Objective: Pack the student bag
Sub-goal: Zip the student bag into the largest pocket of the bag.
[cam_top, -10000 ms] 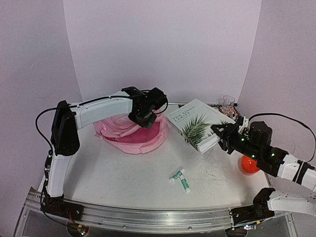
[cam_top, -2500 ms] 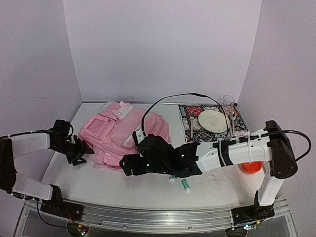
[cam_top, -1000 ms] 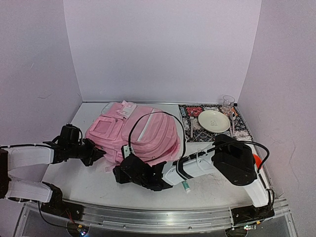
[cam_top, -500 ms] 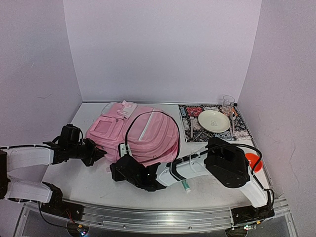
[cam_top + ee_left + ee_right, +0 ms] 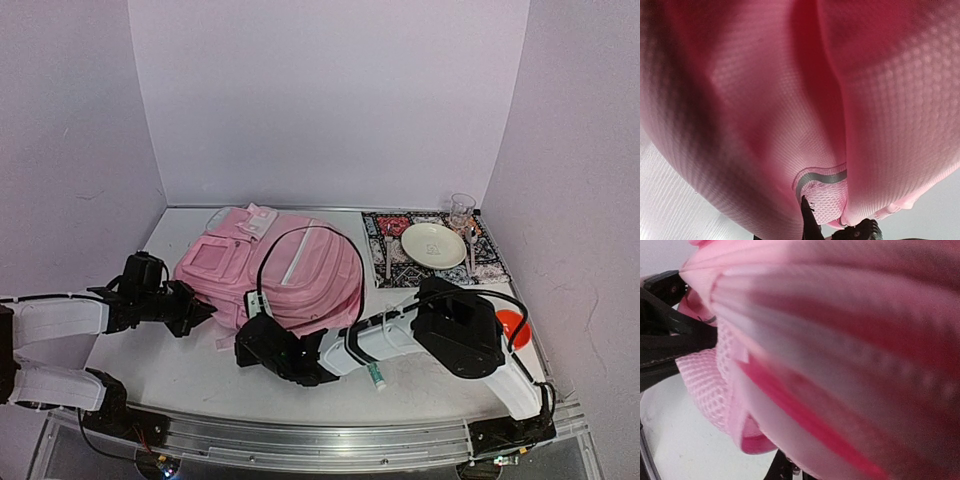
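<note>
top: student bag point(image 5: 290, 272) lies bulging, mid-left on table point(image 5: 190, 375); left hand point(image 5: 200, 311) closed at its left edge, right hand point(image 5: 248, 345) closed at its near edge | left wrist: soft, yielding mesh, likely sags when lifted | right wrist: limp padded fabric; take seam or strap, hold on it unclear

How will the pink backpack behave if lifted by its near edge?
Probably floppy: the student bag is soft fabric creasing in the wrist views, so it should sag from a lifted edge. Its bulging body suggests some weight. The mesh weave likely resists slipping.
</note>
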You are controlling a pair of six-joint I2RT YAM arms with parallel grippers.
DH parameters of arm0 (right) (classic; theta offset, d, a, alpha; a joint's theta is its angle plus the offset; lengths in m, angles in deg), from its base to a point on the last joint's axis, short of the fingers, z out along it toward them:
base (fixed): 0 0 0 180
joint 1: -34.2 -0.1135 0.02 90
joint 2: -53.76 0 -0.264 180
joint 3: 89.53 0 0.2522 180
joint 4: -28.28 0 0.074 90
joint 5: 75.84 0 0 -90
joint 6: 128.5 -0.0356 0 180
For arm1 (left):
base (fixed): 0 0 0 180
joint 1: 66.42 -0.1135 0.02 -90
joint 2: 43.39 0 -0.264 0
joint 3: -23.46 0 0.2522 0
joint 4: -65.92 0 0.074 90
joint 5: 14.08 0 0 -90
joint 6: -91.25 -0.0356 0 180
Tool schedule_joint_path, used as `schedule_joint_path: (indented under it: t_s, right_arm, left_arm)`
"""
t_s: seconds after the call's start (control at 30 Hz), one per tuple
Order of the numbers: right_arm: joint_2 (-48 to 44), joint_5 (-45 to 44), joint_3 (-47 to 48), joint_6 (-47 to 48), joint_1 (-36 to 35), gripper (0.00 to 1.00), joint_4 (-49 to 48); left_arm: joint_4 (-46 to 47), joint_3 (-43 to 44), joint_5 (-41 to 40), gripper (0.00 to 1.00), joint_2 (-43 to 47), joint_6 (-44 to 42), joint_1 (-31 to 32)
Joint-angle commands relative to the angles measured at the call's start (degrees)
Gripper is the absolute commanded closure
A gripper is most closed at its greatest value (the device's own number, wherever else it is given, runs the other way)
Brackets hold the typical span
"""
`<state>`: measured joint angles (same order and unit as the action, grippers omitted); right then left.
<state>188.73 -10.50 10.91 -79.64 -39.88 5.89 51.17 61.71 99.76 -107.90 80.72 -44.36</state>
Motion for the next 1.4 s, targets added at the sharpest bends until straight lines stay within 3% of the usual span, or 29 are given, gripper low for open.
schedule_joint_path:
  t_s: [0.0, 0.4, 0.7, 0.87, 1.17, 1.37]
  right_arm:
    - [-4.04, -1.80, -4.70, 0.42, 0.48, 0.99, 0.42]
    - [-13.06, -1.54, -15.73, 2.03, 0.45, 1.00, 0.33]
    - [-22.97, -0.42, -27.77, 3.25, 0.52, 1.00, 0.55]
    - [-27.00, 0.12, -31.49, 3.73, 0.50, 1.00, 1.91]
    - [-29.73, 2.33, -32.13, 7.80, 0.40, 1.00, 5.78]
    - [-28.33, 5.49, -28.41, 11.33, -0.20, 1.00, 7.52]
  left_arm:
    - [2.74, 1.53, 1.66, 1.00, 1.46, -1.75, 0.80]
    - [-4.81, 8.16, -5.50, 1.00, -2.15, -10.86, -0.13]
    - [-11.52, 13.50, -10.35, 1.00, -6.81, -24.21, -11.29]
    - [-13.17, 18.35, -12.70, 1.00, -11.88, -29.36, -13.24]
    - [-15.49, 27.72, -19.46, 1.00, -21.88, -37.83, -18.17]
    - [-16.47, 38.48, -22.66, 1.00, -32.53, -42.57, -20.03]
